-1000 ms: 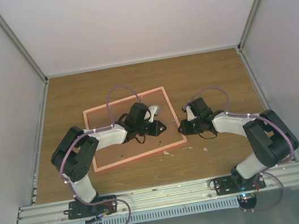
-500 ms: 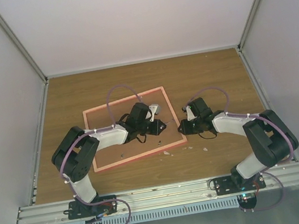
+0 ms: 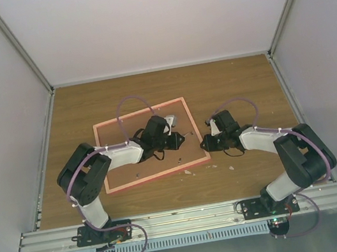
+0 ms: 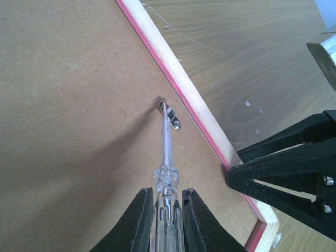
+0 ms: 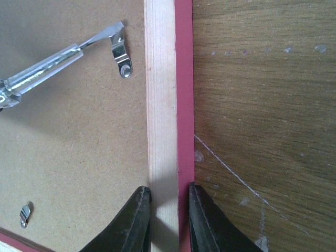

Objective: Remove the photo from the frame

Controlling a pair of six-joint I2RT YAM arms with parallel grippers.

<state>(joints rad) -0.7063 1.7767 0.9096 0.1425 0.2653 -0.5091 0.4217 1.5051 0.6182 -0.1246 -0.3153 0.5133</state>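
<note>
1. frame (image 3: 157,175) lies face-down on table (image 3: 231,76), hardboard backing (image 4: 68,105) up; photo hidden underneath.
2. left gripper (image 4: 167,202) clamped narrow on screwdriver (image 4: 165,152); blade tip touches metal clip (image 4: 172,118), straight ahead along the shaft, just inside the right rail.
3. right gripper (image 5: 169,198) pinches that rail, near the clip.

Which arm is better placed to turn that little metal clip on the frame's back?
Left. The left gripper holds the screwdriver, tip at the clip; the right gripper is busy pinching the frame edge.
</note>
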